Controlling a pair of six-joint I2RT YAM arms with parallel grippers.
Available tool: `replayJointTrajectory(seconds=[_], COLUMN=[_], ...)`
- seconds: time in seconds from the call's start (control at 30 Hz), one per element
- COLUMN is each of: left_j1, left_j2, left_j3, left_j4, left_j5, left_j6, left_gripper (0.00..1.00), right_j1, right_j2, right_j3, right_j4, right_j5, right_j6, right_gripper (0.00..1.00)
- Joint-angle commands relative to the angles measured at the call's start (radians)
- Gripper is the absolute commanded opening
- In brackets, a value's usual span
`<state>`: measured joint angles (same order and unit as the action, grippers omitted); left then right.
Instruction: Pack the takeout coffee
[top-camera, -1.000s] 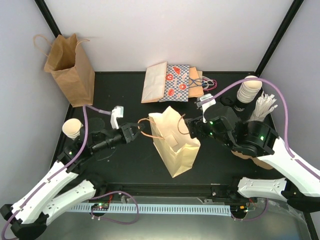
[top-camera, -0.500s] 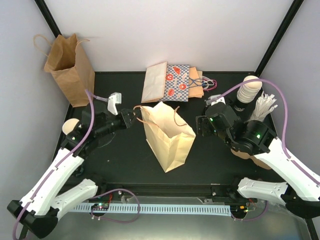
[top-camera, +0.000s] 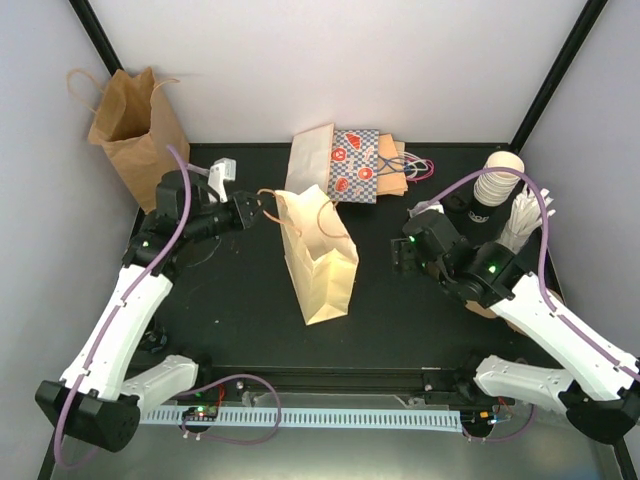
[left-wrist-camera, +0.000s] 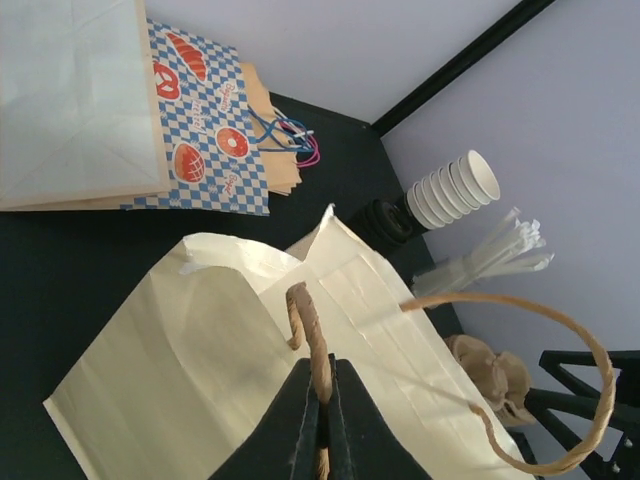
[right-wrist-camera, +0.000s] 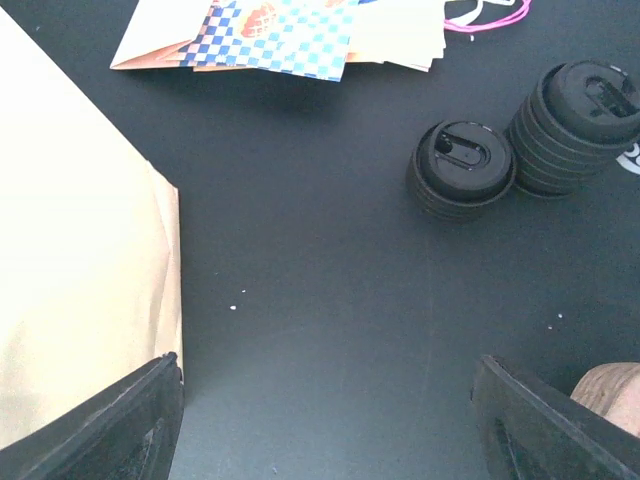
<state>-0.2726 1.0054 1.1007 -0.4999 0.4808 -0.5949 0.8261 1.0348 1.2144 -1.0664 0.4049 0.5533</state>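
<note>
Cream paper makes up the handled bag (top-camera: 320, 262) that sits mid-counter, its open top turned toward the left arm and its base toward the near edge; from overhead it cannot be told whether it stands upright or leans. The left fingers (left-wrist-camera: 292, 425) are pressed together on one twisted paper handle (left-wrist-camera: 308, 330) of that bag, pinching it just above the rim, while the second handle (left-wrist-camera: 560, 400) loops free to the side. The right fingers (right-wrist-camera: 115, 420) are spread wide and hold nothing, hovering over bare black counter (top-camera: 230, 320) just beside the bag's right side. The takeout coffee cups (top-camera: 497, 180), white and nested in one stack, stand at the far right corner of the counter, well apart from the bag and touched by neither arm. Just beside them on the near side lies a bundle of white sticks (top-camera: 527, 215), and two short stacks of black lids (right-wrist-camera: 462, 170) sit between the cups and the right arm. A pile of flat bags (top-camera: 340, 165), one with a blue check print, lies at the far edge behind the cream bag. A brown paper bag (top-camera: 135, 135) stands open in the far left corner. A crumpled brown wad (left-wrist-camera: 490, 365) rests near the right arm.
</note>
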Motion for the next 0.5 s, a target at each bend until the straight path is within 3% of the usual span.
replayJointTrajectory(seconds=[0.0, 0.07, 0.13, 0.23, 0.3, 0.47], left_j1=[0.03, 0.037, 0.04, 0.042, 0.042, 0.042], left_j2=[0.04, 0.042, 0.03, -0.004, -0.038, -0.146], left_j3=[0.058, 0.071, 0.08, 0.093, 0.094, 0.07], left_j4=[-0.031, -0.063, -0.093, -0.14, -0.17, -0.239], left_j5=[0.088, 0.089, 0.084, 0.036, 0.015, -0.009], left_j6=[0.087, 0.104, 0.119, 0.123, 0.12, 0.109], left_gripper=[0.03, 0.08, 0.19, 0.59, 0.77, 0.96], right_j1=[-0.021, -0.023, -0.022, -0.025, -0.025, -0.026], right_j2=[-0.003, 0.003, 0.009, 0.016, 0.021, 0.019], right_j3=[-0.023, -0.032, -0.039, -0.05, -0.055, -0.088], right_j4=[0.053, 0.06, 0.065, 0.072, 0.075, 0.089], right_j5=[-0.038, -0.045, -0.05, -0.057, -0.061, -0.088], right_j6=[0.007, 0.006, 0.007, 0.009, 0.013, 0.015], right_gripper=[0.81, 0.81, 0.81, 0.81, 0.81, 0.82])
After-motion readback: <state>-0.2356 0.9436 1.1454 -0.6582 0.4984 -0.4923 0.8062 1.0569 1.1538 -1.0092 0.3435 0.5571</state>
